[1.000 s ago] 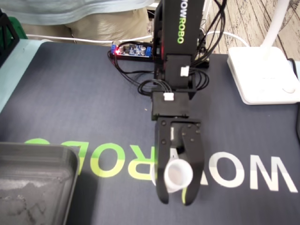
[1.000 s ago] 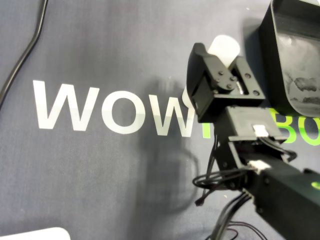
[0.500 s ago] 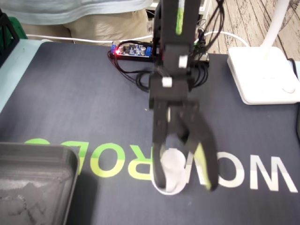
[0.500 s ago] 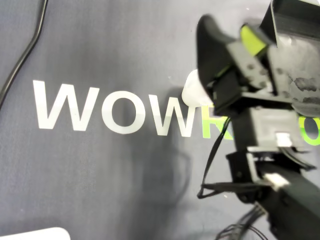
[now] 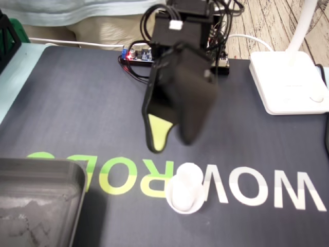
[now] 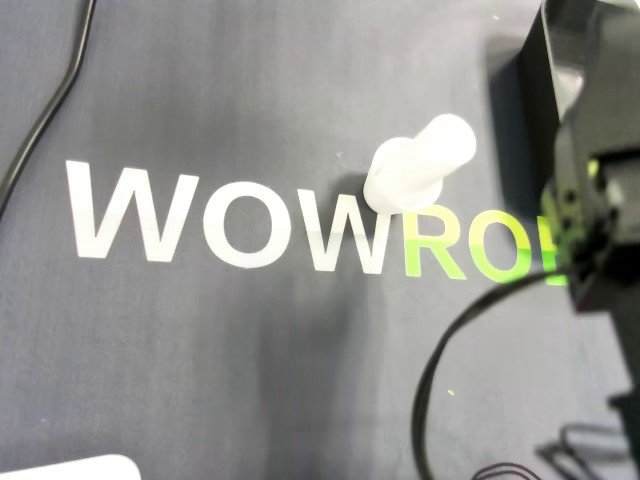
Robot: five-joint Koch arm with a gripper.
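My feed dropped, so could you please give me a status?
Gripper open, empty, above the mat. White peg upright on the lettering. Grey tray off left, fixed view.

The arm (image 5: 181, 31) is seen lifted and blurred, with the gripper (image 5: 171, 139) tilted nearly sideways and empty. In the fixed view its jaws are shown slightly parted at the tips, the green-padded one on the left.

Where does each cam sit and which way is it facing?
Fixed view: raised in front of the arm, angled down toward its base; shows mat, white peg, grey tray, gripper.
Overhead view: above the mat, looking straight down; only part of the arm at the right edge.
Shared: white peg, grey tray, WOWROBO lettering, upside down in the fixed view.
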